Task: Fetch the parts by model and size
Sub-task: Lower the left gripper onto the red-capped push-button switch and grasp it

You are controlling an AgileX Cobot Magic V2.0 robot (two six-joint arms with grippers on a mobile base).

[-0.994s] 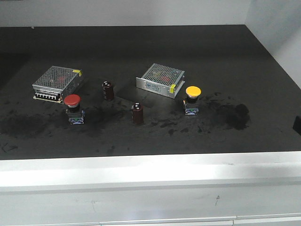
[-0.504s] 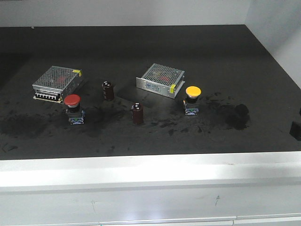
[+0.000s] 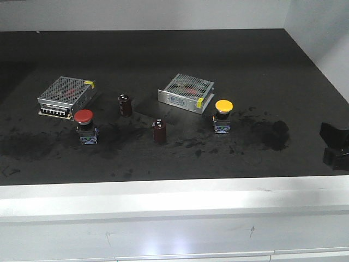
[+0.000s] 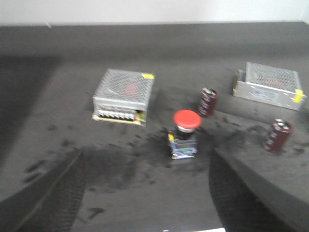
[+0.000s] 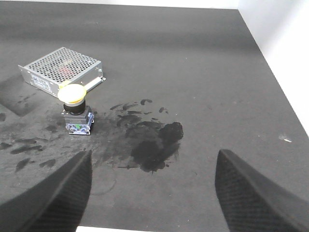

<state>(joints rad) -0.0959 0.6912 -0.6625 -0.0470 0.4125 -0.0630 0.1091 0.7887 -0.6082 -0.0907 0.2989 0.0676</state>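
Two parts stand upright on the black tabletop. The red-capped push-button switch (image 3: 84, 126) (image 4: 186, 135) is at the left, the yellow-capped one (image 3: 223, 114) (image 5: 76, 111) at centre right. My left gripper (image 4: 147, 153) is open and empty; the red switch stands just beyond the gap between its fingers, nearer the right one. It does not show in the front view. My right gripper (image 5: 153, 154) (image 3: 334, 146) is open and empty too, at the table's right edge. The yellow switch lies ahead of it and to the left, beyond the left fingertip (image 5: 72, 179).
Two silver mesh metal boxes (image 3: 66, 95) (image 3: 187, 91) lie behind the switches. Two dark brown cylinders (image 3: 125, 105) (image 3: 159, 131) stand between them. A dark smear (image 3: 272, 134) marks the surface right of the yellow switch. A white wall (image 3: 327, 33) bounds the right side; a pale ledge (image 3: 174, 196) runs along the front.
My right gripper has come further into the front view from the right edge, moving left. The switches, boxes and cylinders have not moved.
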